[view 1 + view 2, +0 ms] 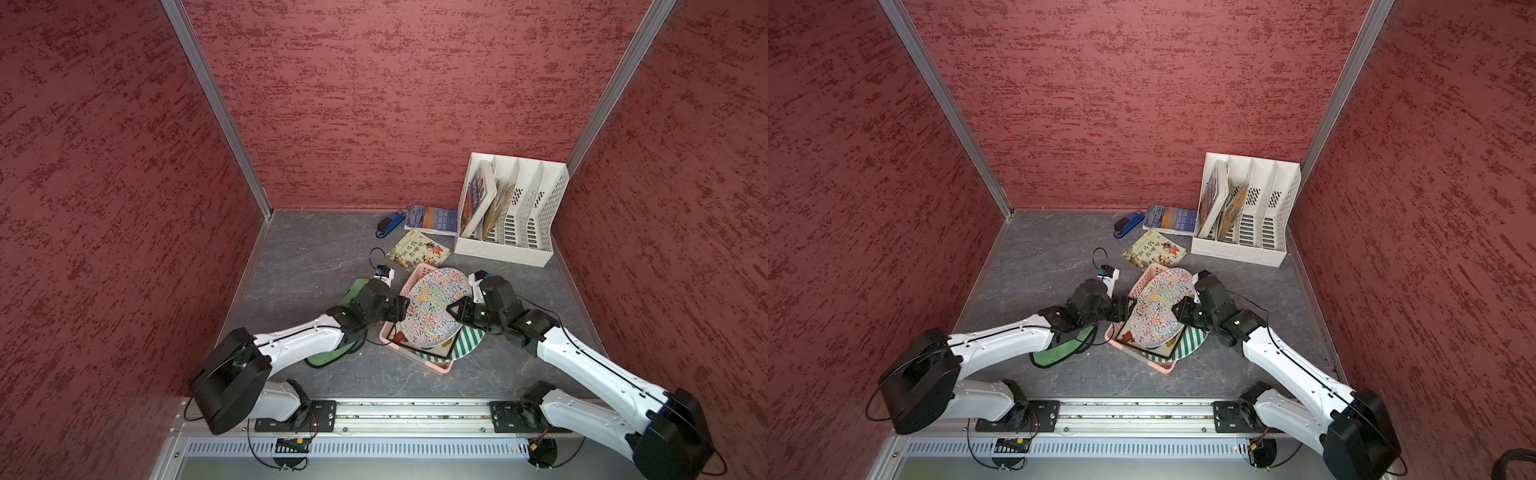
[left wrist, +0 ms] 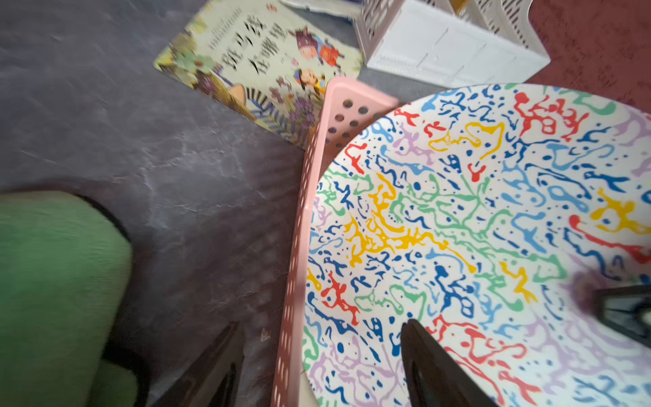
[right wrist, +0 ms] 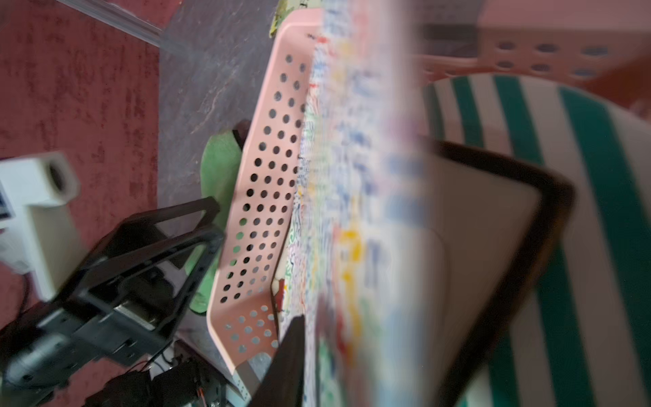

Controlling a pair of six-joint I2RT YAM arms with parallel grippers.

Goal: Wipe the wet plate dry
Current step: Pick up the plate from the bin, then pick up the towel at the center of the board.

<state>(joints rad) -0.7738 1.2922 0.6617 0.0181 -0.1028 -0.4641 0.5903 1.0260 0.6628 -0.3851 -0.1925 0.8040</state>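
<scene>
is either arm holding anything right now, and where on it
The right gripper is shut on the colourful plate, pinching its rim on the robot's right side. The left gripper is open at the opposite rim, holding nothing.

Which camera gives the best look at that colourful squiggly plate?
The left wrist view: the plate fills much of the picture, its pattern sharp. Both top views show it whole but small, tilted over the pink basket. The right wrist view sees it nearly edge-on and blurred.
</scene>
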